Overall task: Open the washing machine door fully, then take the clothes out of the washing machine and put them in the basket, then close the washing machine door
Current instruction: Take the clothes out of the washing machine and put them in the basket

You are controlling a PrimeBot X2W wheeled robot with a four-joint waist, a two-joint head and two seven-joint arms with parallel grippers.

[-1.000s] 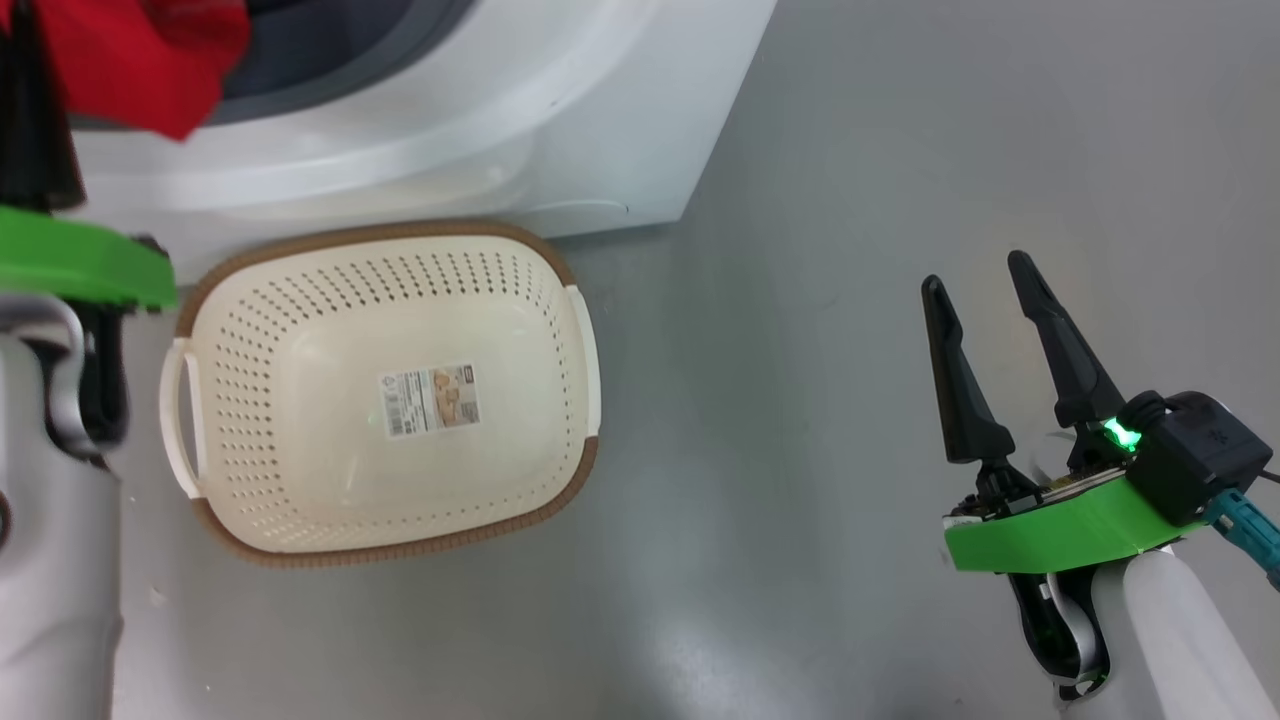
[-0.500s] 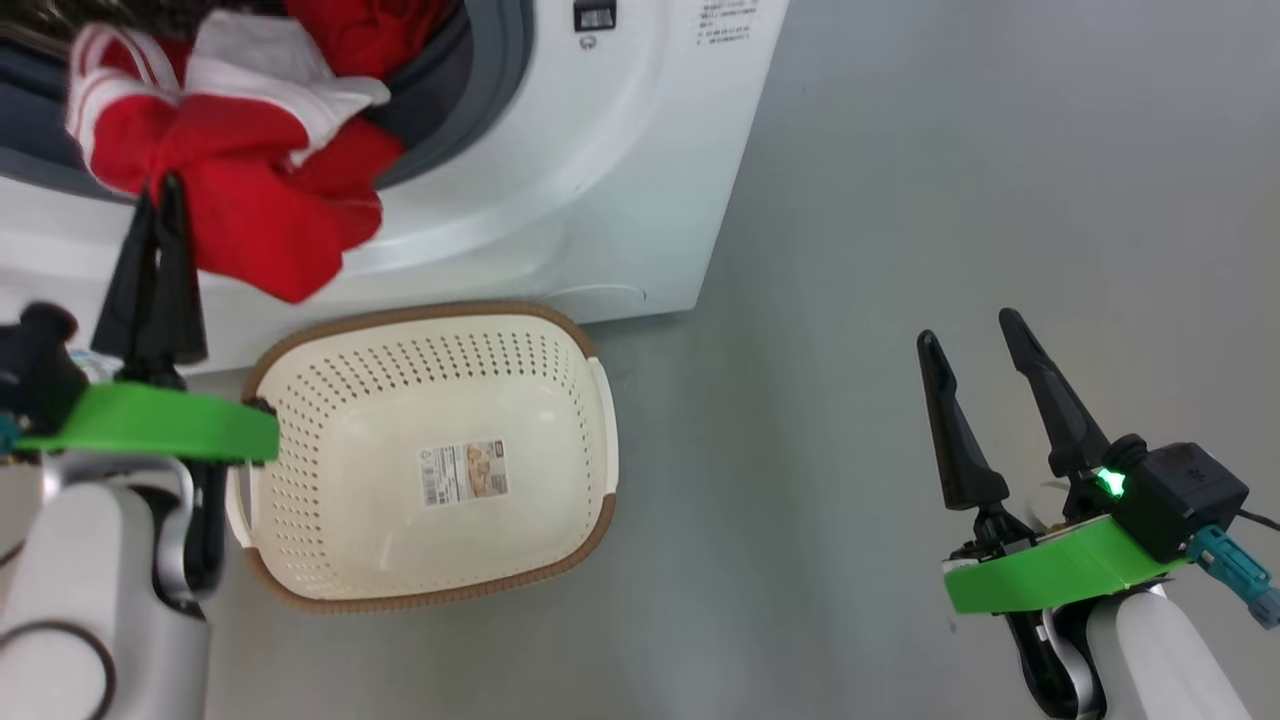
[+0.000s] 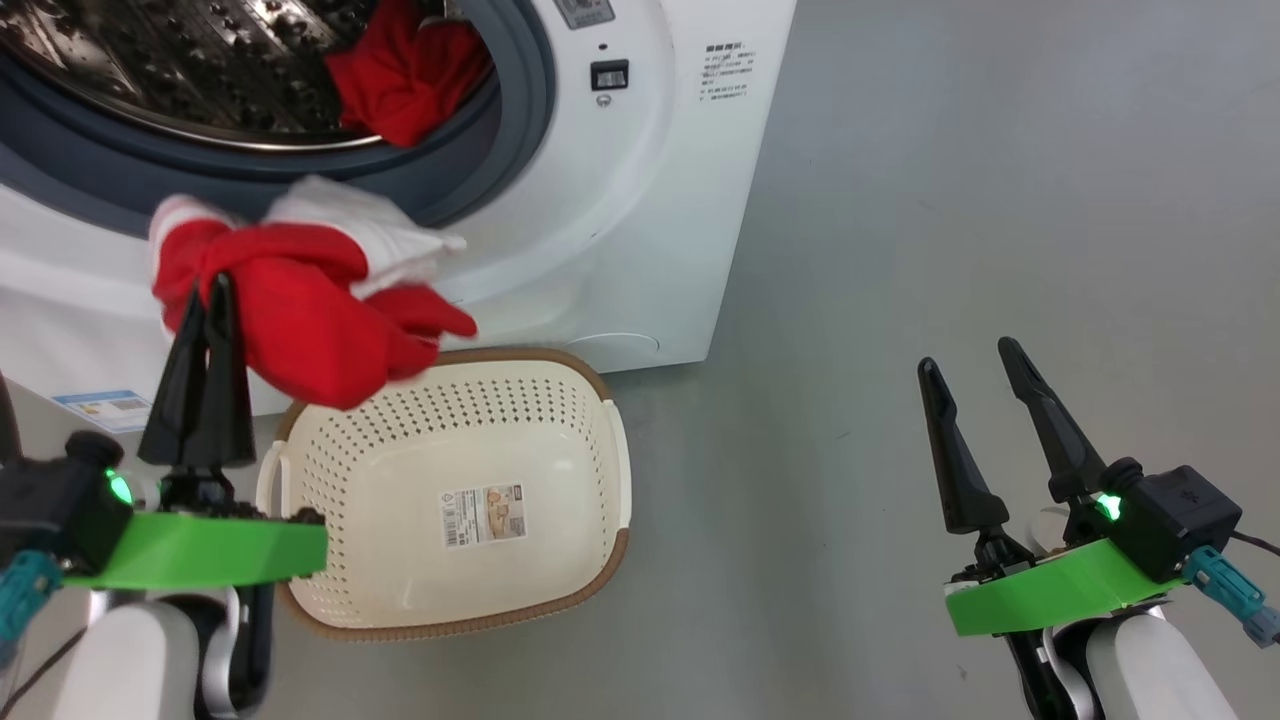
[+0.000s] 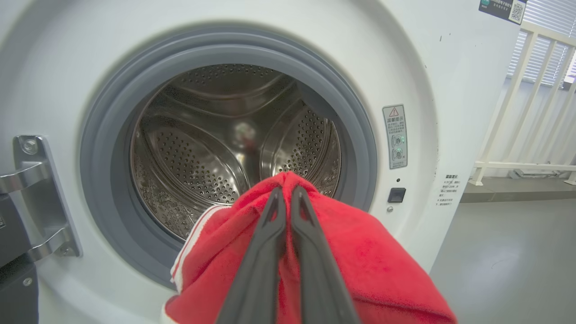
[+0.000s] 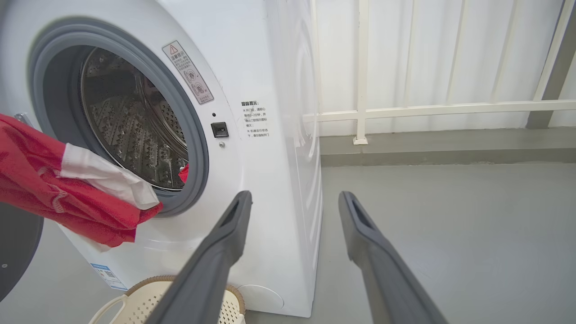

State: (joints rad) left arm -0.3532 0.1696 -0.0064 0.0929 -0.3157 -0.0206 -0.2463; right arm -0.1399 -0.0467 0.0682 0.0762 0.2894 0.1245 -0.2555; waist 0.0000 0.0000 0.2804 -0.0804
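Observation:
The washing machine [image 3: 650, 200] stands with its mouth uncovered, and the steel drum [image 4: 216, 144] shows behind the grey ring. My left gripper [image 3: 210, 285] is shut on red and white clothes [image 3: 300, 320], which hang in front of the opening, above the far left corner of the basket [image 3: 600, 400]. The pinched fabric [image 4: 369, 261] drapes around the left gripper [image 4: 284, 191]. More red clothes [image 3: 400, 75] lie at the drum's right edge. My right gripper [image 3: 965, 355] is open over bare floor, well right of the basket. A dark edge of the washing machine door [image 5: 18, 247] shows at lower left.
Grey floor [image 3: 950, 200] spreads to the right of the machine. A white railing [image 5: 405, 110] runs along the wall behind it. The metal door hinge [image 4: 31, 198] sits left of the opening. The basket [image 5: 148, 301] stands against the machine's foot.
The head view has tilted up, so the drum now shows. My left gripper has drawn the red and white clothes out of the opening and nearer the basket. The right gripper stays as it was.

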